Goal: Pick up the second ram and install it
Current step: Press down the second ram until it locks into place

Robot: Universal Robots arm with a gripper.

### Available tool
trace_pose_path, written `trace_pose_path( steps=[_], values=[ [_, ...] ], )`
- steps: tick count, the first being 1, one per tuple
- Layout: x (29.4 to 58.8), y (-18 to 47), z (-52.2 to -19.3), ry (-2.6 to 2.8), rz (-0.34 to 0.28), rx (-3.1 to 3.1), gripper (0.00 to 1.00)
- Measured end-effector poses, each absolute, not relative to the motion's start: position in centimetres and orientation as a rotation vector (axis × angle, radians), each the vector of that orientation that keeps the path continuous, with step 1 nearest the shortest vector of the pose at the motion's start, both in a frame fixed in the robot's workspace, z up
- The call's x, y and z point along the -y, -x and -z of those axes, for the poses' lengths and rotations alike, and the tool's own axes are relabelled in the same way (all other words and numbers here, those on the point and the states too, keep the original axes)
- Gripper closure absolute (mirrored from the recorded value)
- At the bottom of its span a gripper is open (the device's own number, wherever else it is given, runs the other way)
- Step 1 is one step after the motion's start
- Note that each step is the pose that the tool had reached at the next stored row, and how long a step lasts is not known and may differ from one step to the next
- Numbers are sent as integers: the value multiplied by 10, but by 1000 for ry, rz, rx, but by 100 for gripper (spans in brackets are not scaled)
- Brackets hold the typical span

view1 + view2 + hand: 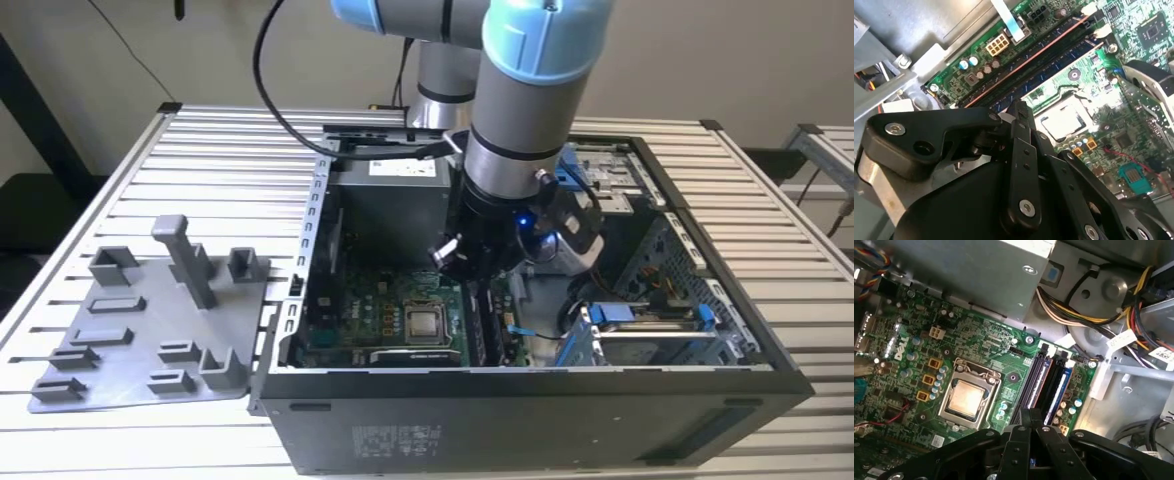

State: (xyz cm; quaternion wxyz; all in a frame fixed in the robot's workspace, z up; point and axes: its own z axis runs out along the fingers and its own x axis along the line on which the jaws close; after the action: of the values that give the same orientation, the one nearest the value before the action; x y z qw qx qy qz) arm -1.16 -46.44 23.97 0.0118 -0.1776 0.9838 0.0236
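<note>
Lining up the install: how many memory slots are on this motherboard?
4. They run side by side next to the CPU socket: nearest slot, second slot, third slot, farthest slot. The gripper hides one end of each.

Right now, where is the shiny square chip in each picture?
Exterior view: the chip sits low in the case, beside the slots.
Second wrist view: chip on the green board, next to the slots.
First wrist view: chip in its metal frame, slots alongside.
Shared landmark: the slots.
</note>
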Motion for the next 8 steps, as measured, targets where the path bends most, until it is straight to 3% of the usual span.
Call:
trace_pose_path(
  steps=[8],
  values=[
    [464, 12, -240, 647, -72, -3041, 89]
  ],
)
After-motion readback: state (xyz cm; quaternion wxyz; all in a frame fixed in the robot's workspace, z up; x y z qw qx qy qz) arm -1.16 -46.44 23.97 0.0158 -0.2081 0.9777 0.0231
